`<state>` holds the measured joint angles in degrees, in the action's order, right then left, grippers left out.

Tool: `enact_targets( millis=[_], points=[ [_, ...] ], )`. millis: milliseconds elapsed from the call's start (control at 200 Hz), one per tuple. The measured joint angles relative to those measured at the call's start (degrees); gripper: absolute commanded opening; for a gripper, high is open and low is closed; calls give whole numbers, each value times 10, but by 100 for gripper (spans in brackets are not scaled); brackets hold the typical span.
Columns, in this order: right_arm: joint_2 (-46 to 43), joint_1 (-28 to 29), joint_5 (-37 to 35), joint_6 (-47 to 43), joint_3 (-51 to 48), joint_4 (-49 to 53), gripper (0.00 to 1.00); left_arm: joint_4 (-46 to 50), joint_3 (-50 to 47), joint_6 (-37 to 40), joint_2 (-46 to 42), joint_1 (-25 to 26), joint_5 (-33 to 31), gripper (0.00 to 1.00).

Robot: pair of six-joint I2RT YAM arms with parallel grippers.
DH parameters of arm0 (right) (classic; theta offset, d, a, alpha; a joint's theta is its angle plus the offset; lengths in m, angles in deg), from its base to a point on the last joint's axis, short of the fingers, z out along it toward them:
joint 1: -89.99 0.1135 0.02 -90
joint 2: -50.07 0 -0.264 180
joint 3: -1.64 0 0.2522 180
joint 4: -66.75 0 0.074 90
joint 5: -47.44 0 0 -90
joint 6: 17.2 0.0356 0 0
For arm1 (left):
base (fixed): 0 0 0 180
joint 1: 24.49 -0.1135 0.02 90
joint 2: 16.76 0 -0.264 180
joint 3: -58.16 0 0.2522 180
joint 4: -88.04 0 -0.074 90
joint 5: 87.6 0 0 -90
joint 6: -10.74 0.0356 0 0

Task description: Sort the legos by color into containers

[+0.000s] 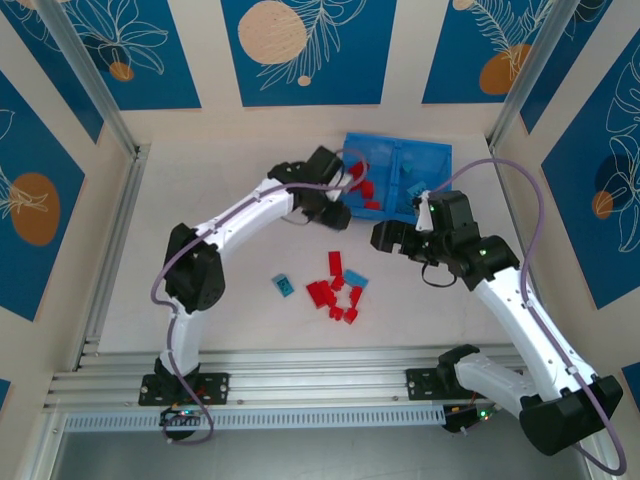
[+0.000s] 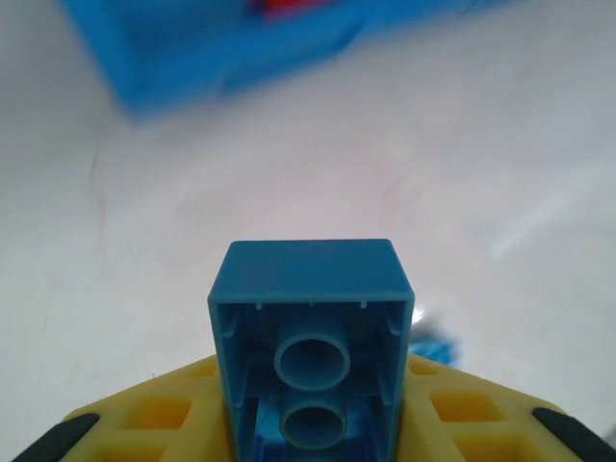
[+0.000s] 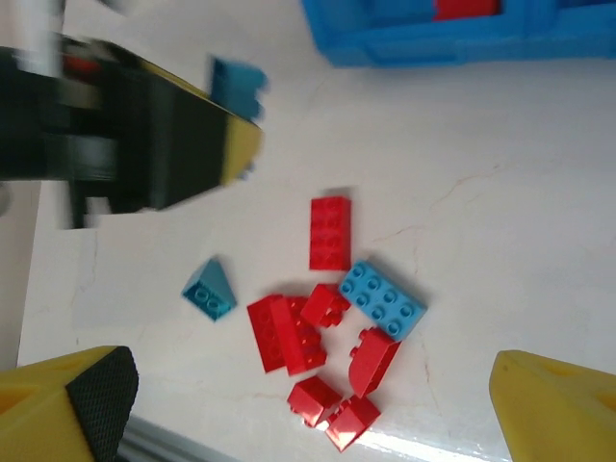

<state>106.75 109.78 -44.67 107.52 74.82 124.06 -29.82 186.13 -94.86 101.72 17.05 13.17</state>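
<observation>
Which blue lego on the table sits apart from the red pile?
The sloped blue lego, alone left of the red legos; the flat blue lego lies right against them.

Setting: robotics lab test cell. White worktop (image 1: 250, 330), boxed in by cream wall panels carrying blue printed posters (image 1: 308, 45) with leaf-and-circle motifs. Aluminium extrusion posts (image 1: 90, 80) at the back corners; slotted aluminium rails (image 1: 320, 385) along the near edge, with two white-and-black robot arms bolted on side by side, left arm (image 1: 250, 215) and right arm (image 1: 520, 310). Purple cables (image 1: 155, 285) loop loosely off each arm.
</observation>
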Motion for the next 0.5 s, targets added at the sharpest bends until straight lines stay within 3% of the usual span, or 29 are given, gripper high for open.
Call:
enact_targets(
  millis=[120,280,500],
  points=[
    [-1,-31,-29,45,7,5,96,-32,107,-24,18,11,34,37],
    [-19,-49,-70,88,10,12,94,-78,258,-65,114,26,55,37],
    [-64,-53,-110,115,11,25,93,-168,310,-120,240,37,38,37]
  ],
)
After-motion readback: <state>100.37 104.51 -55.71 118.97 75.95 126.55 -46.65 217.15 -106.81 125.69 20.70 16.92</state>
